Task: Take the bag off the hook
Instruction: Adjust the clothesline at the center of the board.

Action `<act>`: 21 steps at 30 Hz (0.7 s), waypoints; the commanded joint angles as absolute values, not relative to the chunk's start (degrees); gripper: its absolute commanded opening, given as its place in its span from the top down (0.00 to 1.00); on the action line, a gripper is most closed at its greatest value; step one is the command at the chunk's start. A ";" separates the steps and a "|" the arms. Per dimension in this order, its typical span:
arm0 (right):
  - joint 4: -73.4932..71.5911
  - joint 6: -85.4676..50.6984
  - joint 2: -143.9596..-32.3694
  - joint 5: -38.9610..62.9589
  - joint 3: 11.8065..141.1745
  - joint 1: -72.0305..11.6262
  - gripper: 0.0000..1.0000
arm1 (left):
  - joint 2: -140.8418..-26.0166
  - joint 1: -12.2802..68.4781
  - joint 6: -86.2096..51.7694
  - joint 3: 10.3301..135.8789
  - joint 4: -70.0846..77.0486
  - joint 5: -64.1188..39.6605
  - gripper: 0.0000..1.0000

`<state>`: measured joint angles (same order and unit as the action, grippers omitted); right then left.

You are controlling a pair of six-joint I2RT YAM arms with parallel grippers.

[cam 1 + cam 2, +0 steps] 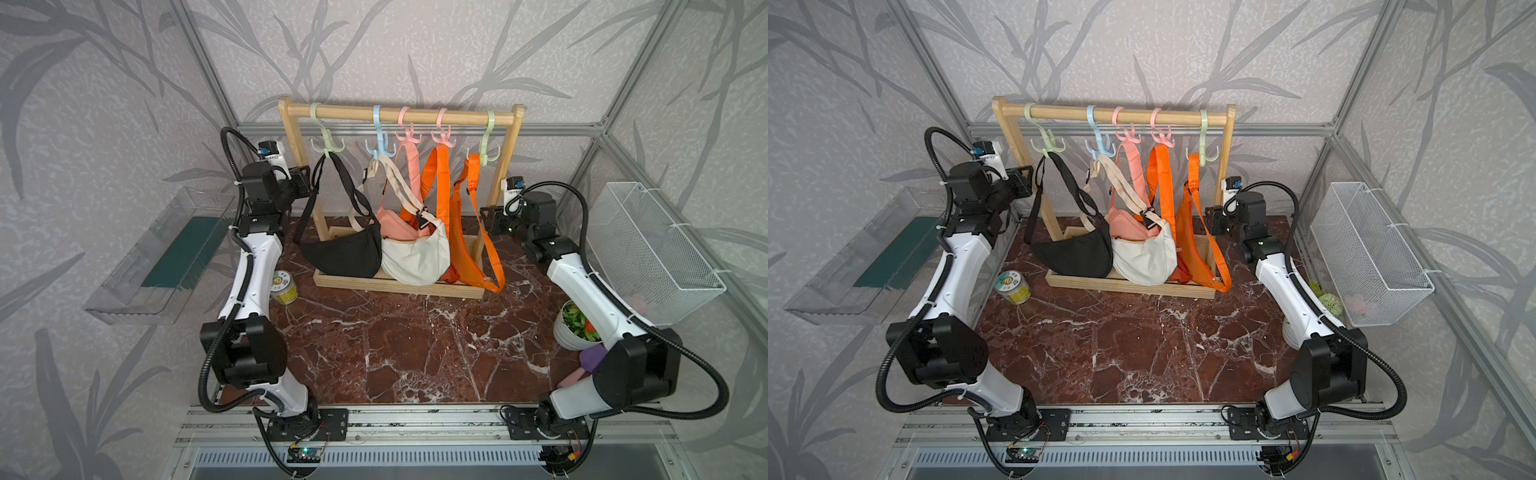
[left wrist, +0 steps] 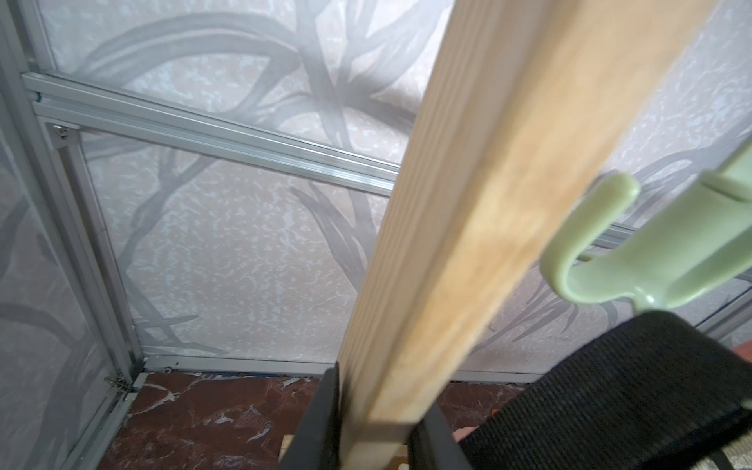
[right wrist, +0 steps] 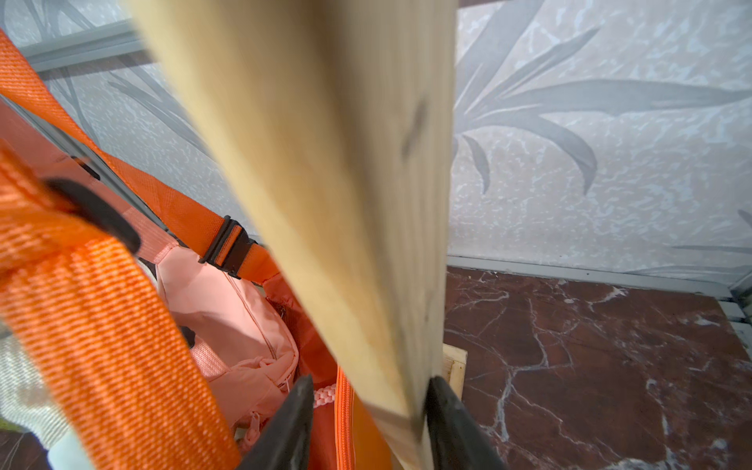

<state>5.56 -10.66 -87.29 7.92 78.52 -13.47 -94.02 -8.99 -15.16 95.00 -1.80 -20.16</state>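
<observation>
1. Black fingers (image 2: 321, 423) of the left claw (image 2: 378, 396) fill the nearest part of its wrist view. They press against both sides of the rack's left post (image 2: 468, 228), so the claw is closed on the wood and holds no bag.
2. Just beside that claw, a black strap (image 2: 610, 390) loops over the pale-green hook (image 2: 651, 252).
3. Around the right post (image 3: 325, 183), the right claw (image 3: 371, 382) stands about half open. One finger lies against the wood and the other stands off it, with orange fabric showing in the gap.
4. In both top views the black bag (image 1: 345, 253) hangs by its strap from the pale-green hook at the rail's left end, low over the rack's base. A cream bag (image 1: 415, 257), a pink bag (image 1: 395, 226) and an orange bag (image 1: 461, 249) hang on neighbouring hooks.
5. A jar (image 1: 284, 286) on the desk (image 1: 415, 353) has a round printed lid label, too small to read.
6. The left arm (image 1: 253, 266) and right arm (image 1: 582, 282) rise from the near rail, bend at the elbow and reach forward. The left wrist sits higher on its post than the right.
</observation>
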 commanded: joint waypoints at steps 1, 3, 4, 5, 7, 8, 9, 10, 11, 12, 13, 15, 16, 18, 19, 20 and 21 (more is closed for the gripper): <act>2.17 -12.39 -91.19 14.79 80.95 -18.43 0.54 | -95.75 -9.96 -20.65 98.61 -2.33 -17.25 0.75; 1.50 -12.72 -93.02 14.50 82.46 -19.58 0.54 | -96.98 -10.53 -20.74 100.27 -2.79 -16.74 0.76; 1.05 -13.04 -93.89 14.60 83.27 -19.98 0.54 | -97.68 -10.77 -20.83 101.15 -2.90 -16.40 0.76; 0.66 -13.38 -94.72 14.61 83.85 -20.35 0.54 | -98.22 -11.05 -20.91 101.83 -3.06 -16.25 0.76; 0.06 -14.04 -96.24 14.50 85.08 -20.90 0.54 | -99.37 -11.57 -20.99 103.48 -3.51 -16.07 0.76; -0.02 -14.34 -96.99 14.48 85.79 -21.15 0.54 | -100.00 -11.85 -21.01 104.30 -3.98 -15.83 0.76; -0.09 -14.48 -97.46 14.35 86.48 -21.31 0.54 | -100.46 -12.04 -21.00 104.97 -4.32 -15.70 0.75; -0.02 -14.69 -97.47 14.31 87.03 -21.44 0.54 | -100.82 -12.41 -21.00 105.45 -4.57 -15.61 0.76; -0.09 -14.84 -99.09 14.18 87.39 -21.52 0.54 | -100.95 -12.63 -21.13 105.70 -4.66 -15.43 0.76; -0.25 -14.95 -99.43 14.17 87.53 -21.53 0.53 | -101.21 -12.96 -21.31 105.87 -4.70 -15.39 0.76; -0.36 -15.04 -99.64 14.07 87.62 -21.53 0.54 | -101.25 -13.17 -21.39 105.90 -4.66 -15.55 0.75; 0.04 -14.83 -99.61 13.44 87.83 -21.53 0.53 | -101.34 -13.58 -21.45 106.03 -4.73 -15.90 0.75; 0.60 -14.50 -99.45 13.05 88.02 -21.53 0.52 | -101.33 -13.77 -21.45 106.16 -4.74 -16.09 0.74; 2.28 -13.72 -98.70 11.72 88.61 -21.53 0.50 | -101.03 -13.97 -21.34 106.29 -4.71 -16.77 0.70; 3.31 -13.20 -98.18 10.92 89.05 -21.53 0.48 | -100.83 -14.05 -21.35 106.29 -4.67 -16.95 0.68; 4.17 -12.79 -98.08 10.31 89.48 -21.53 0.45 | -100.46 -14.11 -21.36 106.31 -4.66 -17.11 0.65; 5.16 -12.21 -96.50 9.52 89.93 -21.53 0.42 | -100.09 -14.15 -21.35 106.26 -4.66 -17.33 0.63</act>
<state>1.98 -13.37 -98.08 6.74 87.74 -19.44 -101.34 -13.80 -18.26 104.16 -4.32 -16.45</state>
